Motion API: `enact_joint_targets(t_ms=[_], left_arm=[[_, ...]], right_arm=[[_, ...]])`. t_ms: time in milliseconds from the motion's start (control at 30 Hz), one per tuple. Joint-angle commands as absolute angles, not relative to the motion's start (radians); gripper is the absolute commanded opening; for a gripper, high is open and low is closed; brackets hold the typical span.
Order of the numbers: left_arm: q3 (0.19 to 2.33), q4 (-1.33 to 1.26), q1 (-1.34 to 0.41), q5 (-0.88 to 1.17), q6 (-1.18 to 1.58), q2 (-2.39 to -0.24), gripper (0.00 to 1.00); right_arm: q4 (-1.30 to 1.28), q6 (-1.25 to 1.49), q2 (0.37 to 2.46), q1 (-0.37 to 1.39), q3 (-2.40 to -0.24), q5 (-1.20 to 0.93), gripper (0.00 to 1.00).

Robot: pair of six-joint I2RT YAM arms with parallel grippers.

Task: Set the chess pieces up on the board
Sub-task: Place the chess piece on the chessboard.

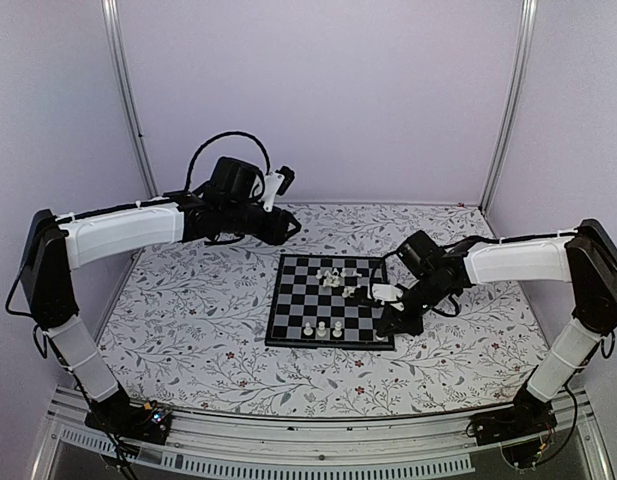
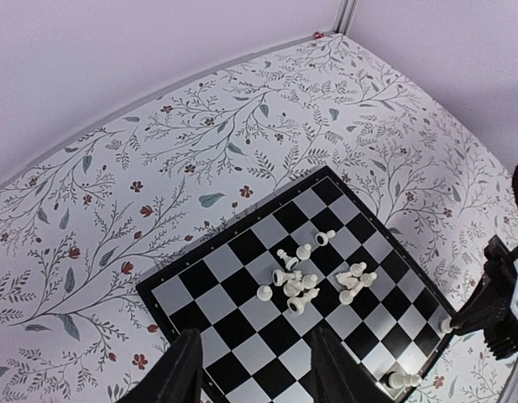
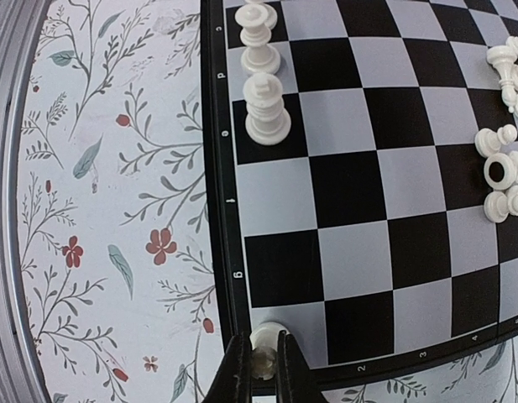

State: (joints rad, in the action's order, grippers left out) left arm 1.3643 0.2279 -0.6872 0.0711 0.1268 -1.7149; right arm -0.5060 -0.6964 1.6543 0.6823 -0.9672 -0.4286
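A small white chess piece (image 3: 267, 337) with a rounded top sits at the pale corner square at the near right of the chessboard (image 1: 288, 300). It is pinched between the two dark fingers of the right gripper (image 3: 262, 359), whose jaws are drawn in to a narrow gap and touch the piece on both sides; whether its base rests on the square cannot be told. Along the same near row, three standing pieces (image 1: 323, 328) are upright on neighbouring squares left of the middle, well apart from the held one. A loose heap of white pieces (image 2: 305, 285), most of them lying on their sides and some touching, is spread over the middle and far half of the board. The board, in black and pale checks with a thin black border, lies flat near the centre of the floral-patterned table (image 1: 188, 330). The left gripper (image 2: 257, 336) hangs above the table off the board's far left side, its camera looking down across the checks; its jaws stand partly open with nothing between them, and it touches neither board nor pieces.
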Motion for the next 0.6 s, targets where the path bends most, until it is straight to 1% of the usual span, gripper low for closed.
enact_joint_targets(t_ms=[0,67,167,267,400,500,567], left_arm=[[1.394,0.240,-0.686,0.078,0.115,-1.715,0.47],[1.397,0.242,-0.687,0.082,0.115,-1.720,0.47],[1.400,0.247,-0.687,0.086,0.116,-1.723,0.47],[1.401,0.248,-0.688,0.087,0.114,-1.726,0.47],[1.414,0.267,-0.688,0.095,0.110,-1.748,0.47],[1.430,0.291,-0.690,0.096,0.100,-1.780,0.47],[1.449,0.318,-0.695,0.088,0.088,-1.815,0.43]], right_arm=[[-0.483,-0.687,1.678,0.684,-0.969,-0.404,0.02],[-0.482,-0.686,1.681,0.684,-0.968,-0.404,0.05],[-0.482,-0.678,1.679,0.685,-0.969,-0.401,0.21],[-0.496,-0.673,1.649,0.684,-0.978,-0.407,0.30],[-0.544,-0.676,1.585,0.678,-1.011,-0.435,0.35],[-0.549,-0.680,1.527,0.643,-1.012,-0.470,0.37],[-0.519,-0.672,1.500,0.587,-0.997,-0.507,0.37]])
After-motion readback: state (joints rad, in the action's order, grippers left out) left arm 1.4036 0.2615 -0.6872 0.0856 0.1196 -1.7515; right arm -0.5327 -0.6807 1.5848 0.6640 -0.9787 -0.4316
